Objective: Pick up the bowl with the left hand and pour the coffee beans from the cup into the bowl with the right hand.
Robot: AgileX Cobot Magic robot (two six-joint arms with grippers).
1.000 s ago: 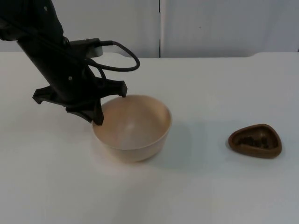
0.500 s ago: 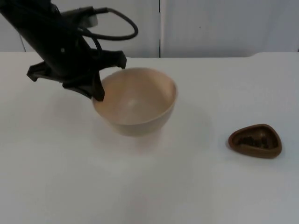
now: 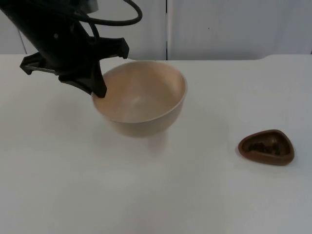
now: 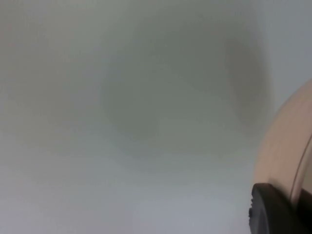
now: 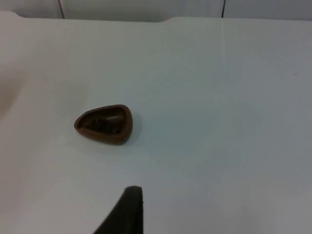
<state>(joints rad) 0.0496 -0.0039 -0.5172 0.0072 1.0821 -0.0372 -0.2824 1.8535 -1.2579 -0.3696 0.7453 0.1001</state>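
From the top view, the left pincer (image 3: 100, 90) grips the near-left rim of a wide, round, pale beige bowl (image 3: 141, 100), one black finger reaching down inside the wall and the other outside it. The bowl hangs clear of the white surface (image 3: 161, 195), tilted slightly, with a soft shadow beneath it; its smooth inside looks empty and faintly glossy. Well apart, toward the right side of the surface, sits a small brown teardrop-shaped cup (image 3: 266, 146) with a thick rim and dark coffee beans (image 3: 263, 146) lying in its hollow. The grey partition wall (image 3: 234, 27) closes the far edge.

In the left wrist view, a curved stretch of the bowl (image 4: 285, 156) wall, peach-beige, stands against the blurred pale surface (image 4: 122, 122), and a black fingertip (image 4: 268, 209) of the left pincer presses against the outside of the wall.

In the right wrist view, the cup (image 5: 104, 124) rests upright on the surface (image 5: 219, 97), its pointed end turned one way and its beans (image 5: 106, 123) dark inside. One black fingertip (image 5: 127, 209) of the right pincer shows, hanging well short of the cup; whether that pincer is wide or narrow I cannot tell. The right arm waits.
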